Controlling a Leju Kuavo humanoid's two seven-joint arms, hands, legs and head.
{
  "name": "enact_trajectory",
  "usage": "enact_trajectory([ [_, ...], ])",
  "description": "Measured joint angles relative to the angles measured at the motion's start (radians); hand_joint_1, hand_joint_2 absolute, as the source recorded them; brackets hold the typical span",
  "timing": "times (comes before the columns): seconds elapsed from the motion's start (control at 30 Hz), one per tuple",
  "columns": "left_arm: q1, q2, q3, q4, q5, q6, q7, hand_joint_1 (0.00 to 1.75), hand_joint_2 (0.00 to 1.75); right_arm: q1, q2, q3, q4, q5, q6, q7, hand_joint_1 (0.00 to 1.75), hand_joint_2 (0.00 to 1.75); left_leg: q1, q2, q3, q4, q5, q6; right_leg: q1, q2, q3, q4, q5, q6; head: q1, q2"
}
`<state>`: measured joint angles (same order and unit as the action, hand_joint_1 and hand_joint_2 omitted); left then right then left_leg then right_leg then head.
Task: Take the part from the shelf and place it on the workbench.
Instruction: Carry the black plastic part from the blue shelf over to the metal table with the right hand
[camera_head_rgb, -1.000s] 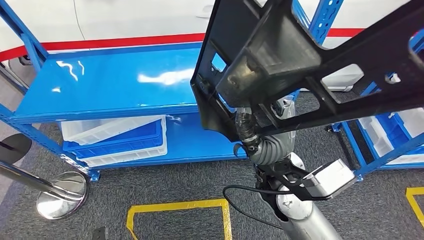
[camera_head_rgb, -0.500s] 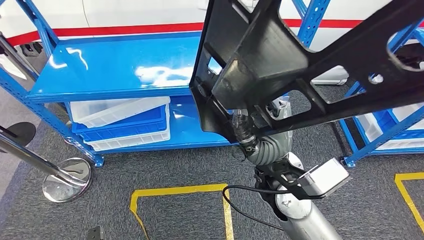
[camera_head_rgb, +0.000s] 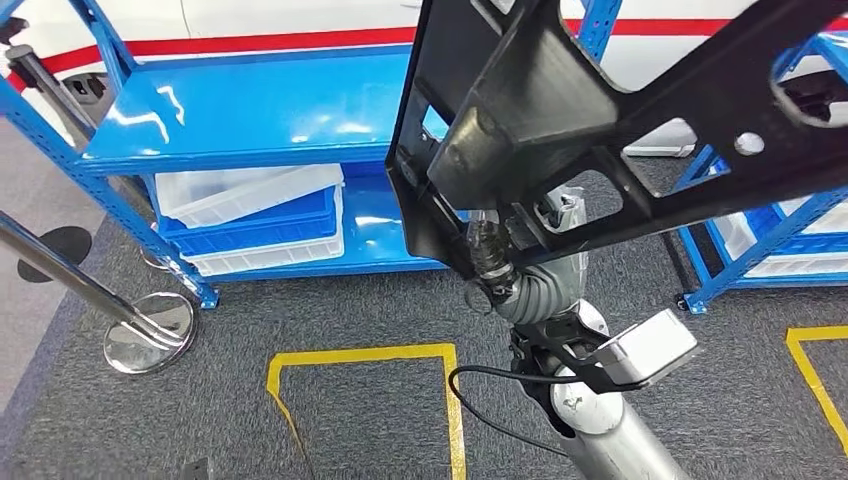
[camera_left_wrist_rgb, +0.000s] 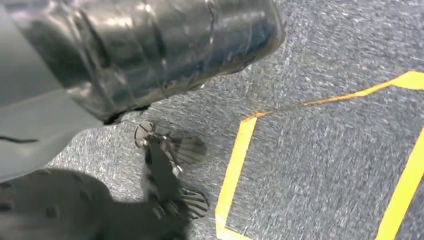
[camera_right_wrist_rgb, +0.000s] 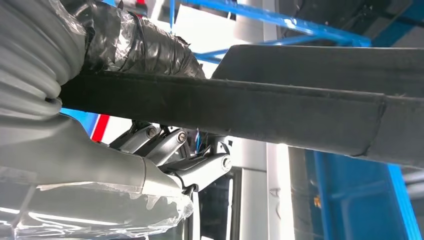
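- The part (camera_head_rgb: 600, 130), a big black ribbed frame full of cut-outs, is up in the air right in front of the head camera, off the shelf and carried over the grey carpet (camera_head_rgb: 350, 310).
- The right hand (camera_head_rgb: 500, 255) has it from below: in the wrist view the fingers (camera_right_wrist_rgb: 165, 145) are wrapped under a long black rail of the part (camera_right_wrist_rgb: 280, 110), with the taped thumb on the other side.
- It looks like stiff moulded plastic, bulky rather than heavy, and a single hand is keeping it up. It sticks out far past the grip, so I'd expect it to swing and twist at the wrist.
- The ribs and open windows give good holds. A grip closer to the thick middle block would probably balance it better than this edge rail.
- The left hand (camera_left_wrist_rgb: 125, 55) hangs low over the carpet and yellow floor tape (camera_left_wrist_rgb: 235, 165); it is so close and blurred that I can't tell how its fingers lie, though nothing seems to be in it.
- The part's far ends run out of the picture, and it blocks the right part of the blue shelf (camera_head_rgb: 250, 110), but not the white and blue bins (camera_head_rgb: 255, 225) below.
- No workbench can be made out.
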<state>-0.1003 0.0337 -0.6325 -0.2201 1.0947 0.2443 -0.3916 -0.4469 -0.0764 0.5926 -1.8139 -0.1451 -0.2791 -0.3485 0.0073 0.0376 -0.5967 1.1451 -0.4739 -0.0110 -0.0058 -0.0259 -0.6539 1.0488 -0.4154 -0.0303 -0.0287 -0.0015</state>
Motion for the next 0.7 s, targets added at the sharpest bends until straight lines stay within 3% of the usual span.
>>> enact_trajectory([
  [0.07,-0.004,0.000,0.000,0.000,0.004,0.003,-0.006,0.00,0.00,0.000,-0.001,0.000,-0.002,0.001,-0.004,0.001,1.75,1.75,-0.010,0.015,0.071,-0.114,-0.039,0.014,0.000,-0.016,-0.002,-0.001,0.010,0.011,0.001,0.000],
  [0.13,-0.005,0.002,0.000,0.000,0.006,0.006,-0.011,0.00,0.00,0.001,-0.001,-0.001,-0.002,0.000,-0.008,0.001,1.75,1.75,-0.015,0.004,0.080,-0.144,-0.042,0.030,-0.002,-0.031,-0.001,-0.003,0.017,0.023,0.002,0.000],
  [0.17,-0.004,0.002,0.000,0.000,0.007,0.007,-0.013,0.00,0.00,0.001,-0.002,-0.001,-0.002,0.000,-0.009,0.001,1.75,1.75,-0.015,-0.002,0.080,-0.150,-0.033,0.037,-0.004,-0.027,-0.003,0.003,0.012,0.028,0.002,0.000],
  [0.23,-0.002,0.001,0.000,0.000,0.010,0.009,-0.013,0.00,0.00,0.003,-0.003,-0.002,-0.002,-0.006,-0.009,0.001,1.75,1.75,-0.011,-0.012,0.078,-0.158,-0.016,0.052,-0.005,-0.004,-0.027,0.063,-0.034,0.035,0.003,0.000],
  [0.3,0.000,0.001,0.000,0.000,0.011,0.011,-0.011,0.00,0.00,0.011,-0.006,-0.005,-0.002,-0.017,-0.009,-0.001,1.75,1.75,-0.013,-0.023,0.066,-0.156,-0.006,0.061,-0.005,0.016,-0.074,0.185,-0.105,0.037,0.003,0.000],
  [0.33,0.000,0.001,0.000,0.000,0.012,0.012,-0.008,0.00,0.00,0.017,-0.008,-0.008,-0.002,-0.021,-0.009,-0.001,1.75,1.75,-0.014,-0.032,0.060,-0.154,-0.003,0.062,-0.005,0.019,-0.092,0.237,-0.127,0.038,0.003,0.000],
  [0.37,0.000,0.001,0.000,0.000,0.012,0.014,-0.005,0.00,0.00,0.022,-0.010,-0.010,-0.002,-0.024,-0.008,-0.001,1.75,1.75,-0.015,-0.042,0.054,-0.150,-0.001,0.062,-0.005,0.020,-0.097,0.262,-0.131,0.039,0.003,0.000],
  [0.4,0.001,0.001,0.000,0.000,0.012,0.015,-0.001,0.00,0.00,0.025,-0.011,-0.011,-0.002,-0.025,-0.008,-0.001,1.75,1.75,-0.015,-0.052,0.048,-0.144,0.000,0.062,-0.005,0.021,-0.085,0.251,-0.119,0.038,0.003,0.000],
  [0.47,0.002,0.000,0.000,0.000,0.012,0.018,0.004,0.00,0.00,0.026,-0.013,-0.014,-0.002,-0.027,-0.006,-0.002,1.75,1.75,-0.014,-0.073,0.038,-0.131,-0.001,0.058,-0.006,0.037,-0.018,0.142,-0.067,0.034,0.003,0.000],
  [0.53,0.001,-0.002,0.000,0.000,0.012,0.019,0.006,0.00,0.00,0.027,-0.015,-0.017,-0.003,-0.031,-0.002,-0.003,1.75,1.75,-0.015,-0.092,0.024,-0.115,-0.004,0.050,-0.007,0.061,0.033,0.043,-0.043,0.029,0.002,0.000],
  [0.57,0.001,-0.003,0.000,0.000,0.012,0.019,0.007,0.00,0.00,0.027,-0.016,-0.018,-0.003,-0.035,0.000,-0.005,1.75,1.75,-0.014,-0.100,0.016,-0.110,-0.004,0.045,-0.006,0.068,0.041,0.024,-0.043,0.026,0.002,0.000],
  [0.63,0.003,-0.002,0.000,0.001,0.013,0.019,0.008,0.00,0.00,0.028,-0.016,-0.019,-0.004,-0.043,0.005,-0.008,1.75,1.75,-0.011,-0.114,0.007,-0.107,-0.001,0.034,-0.004,0.058,0.041,0.017,-0.041,0.020,0.002,0.000],
  [0.7,0.007,-0.003,0.000,0.001,0.015,0.019,0.010,0.00,0.00,0.028,-0.016,-0.020,-0.004,-0.050,0.009,-0.012,1.75,1.75,-0.008,-0.100,-0.004,-0.087,-0.015,0.023,-0.006,0.042,0.045,0.007,-0.035,0.009,-0.001,0.000],
])
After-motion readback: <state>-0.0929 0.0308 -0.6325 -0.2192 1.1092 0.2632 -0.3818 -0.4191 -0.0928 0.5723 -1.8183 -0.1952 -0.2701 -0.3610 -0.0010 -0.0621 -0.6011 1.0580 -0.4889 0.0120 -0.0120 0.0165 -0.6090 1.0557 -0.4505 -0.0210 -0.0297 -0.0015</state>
